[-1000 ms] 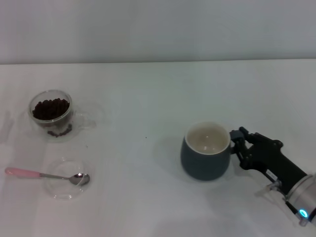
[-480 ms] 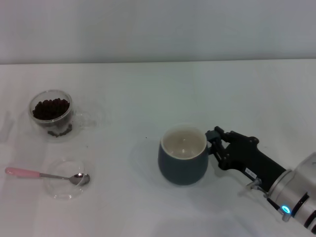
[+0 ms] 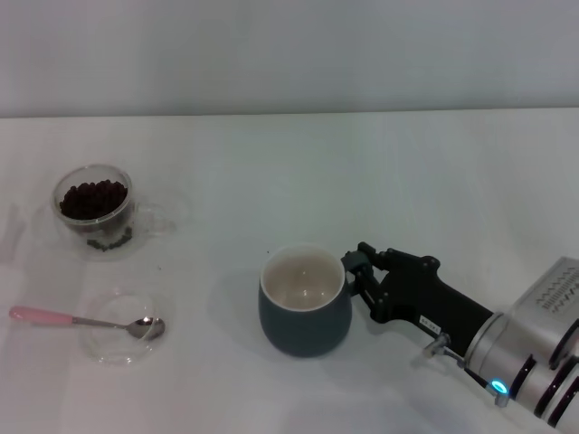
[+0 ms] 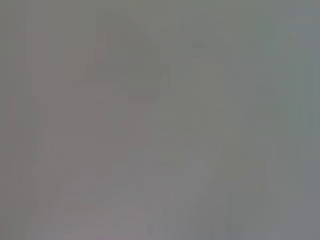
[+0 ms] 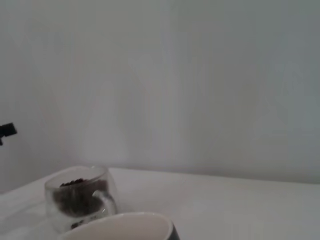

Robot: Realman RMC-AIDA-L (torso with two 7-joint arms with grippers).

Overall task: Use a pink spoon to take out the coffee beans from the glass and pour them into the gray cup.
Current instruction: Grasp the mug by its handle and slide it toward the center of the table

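Note:
The gray cup (image 3: 305, 303) stands near the table's middle front, empty, with its off-white inside showing. My right gripper (image 3: 357, 271) is shut on the cup's handle, on its right side. The cup's rim also shows in the right wrist view (image 5: 125, 226). The glass (image 3: 94, 210) with the coffee beans (image 3: 92, 199) stands at the far left; the right wrist view shows it beyond the cup (image 5: 82, 200). The pink spoon (image 3: 54, 317) lies at the front left, its metal bowl resting in a flat clear dish (image 3: 109, 350). My left gripper is out of view.
The white table (image 3: 362, 172) runs back to a pale wall. Bare table lies between the cup and the glass. The left wrist view shows only flat grey.
My right gripper has moved the gray cup to the left and a little nearer the front edge. The glass, spoon and dish have not moved.

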